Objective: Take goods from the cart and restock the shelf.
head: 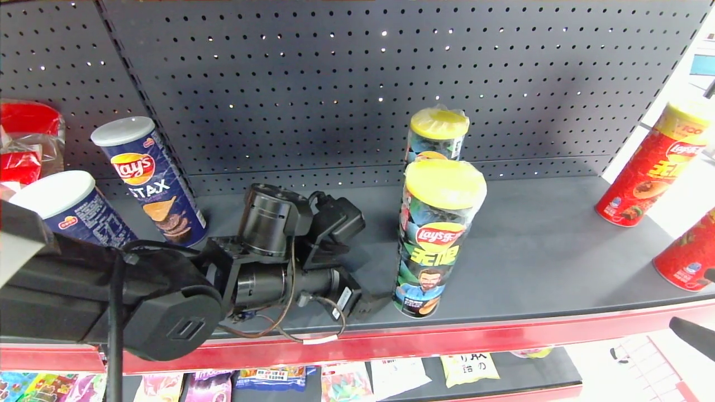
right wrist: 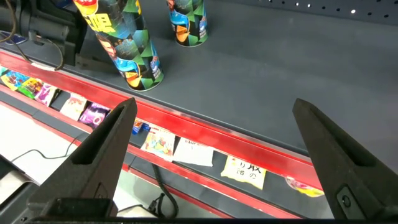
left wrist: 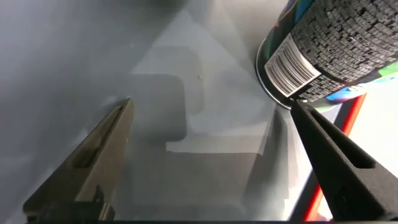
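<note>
The left hand is wide open low over the grey shelf, just beside the front yellow-lidded chip can. A matching can stands behind it. The right hand hangs wide open before the shelf's red edge.

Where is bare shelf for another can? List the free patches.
Free: dark grey metal shelf between the green yellow-lidded can and the red cylindrical cans. Crowded: the left gripper lies between that can and the blue cylindrical cans.
</note>
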Available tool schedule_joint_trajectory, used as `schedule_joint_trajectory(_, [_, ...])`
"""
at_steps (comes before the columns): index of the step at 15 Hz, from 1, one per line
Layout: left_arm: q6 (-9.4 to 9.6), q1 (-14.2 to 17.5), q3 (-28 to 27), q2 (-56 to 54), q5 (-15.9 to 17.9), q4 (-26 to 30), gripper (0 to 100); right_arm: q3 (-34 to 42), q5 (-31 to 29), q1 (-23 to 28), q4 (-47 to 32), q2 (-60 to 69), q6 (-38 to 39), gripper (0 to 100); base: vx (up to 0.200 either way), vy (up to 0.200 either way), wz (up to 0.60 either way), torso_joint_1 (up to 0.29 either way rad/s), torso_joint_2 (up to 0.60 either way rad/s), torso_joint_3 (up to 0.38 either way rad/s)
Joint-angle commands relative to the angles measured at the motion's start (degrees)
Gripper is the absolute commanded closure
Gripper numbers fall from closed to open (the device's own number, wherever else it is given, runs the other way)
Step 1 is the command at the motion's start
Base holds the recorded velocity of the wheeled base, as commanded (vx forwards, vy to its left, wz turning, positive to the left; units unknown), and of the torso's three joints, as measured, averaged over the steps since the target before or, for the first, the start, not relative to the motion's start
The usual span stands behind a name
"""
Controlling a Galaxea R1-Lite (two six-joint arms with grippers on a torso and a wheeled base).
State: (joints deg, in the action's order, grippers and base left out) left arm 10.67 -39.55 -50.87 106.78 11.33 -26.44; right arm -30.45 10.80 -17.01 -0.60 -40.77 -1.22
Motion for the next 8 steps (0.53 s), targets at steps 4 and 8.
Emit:
schedule_joint_trajectory(4, [-0.03,0.0,-0.5,1.1,0.0,0.0,0,0.0,0.0,0.0,0.0,-0.1,0.0,0,0.0,0.0,0.0,0.0,0.0,0.0])
schedule_joint_trajectory(8, [-0.03,-0.1,-2.2,1.9,-0.1,0.0,0,0.0,0.0,0.0,0.0,-0.1,0.0,0,0.0,0.0,0.0,0.0,0.0,0.0])
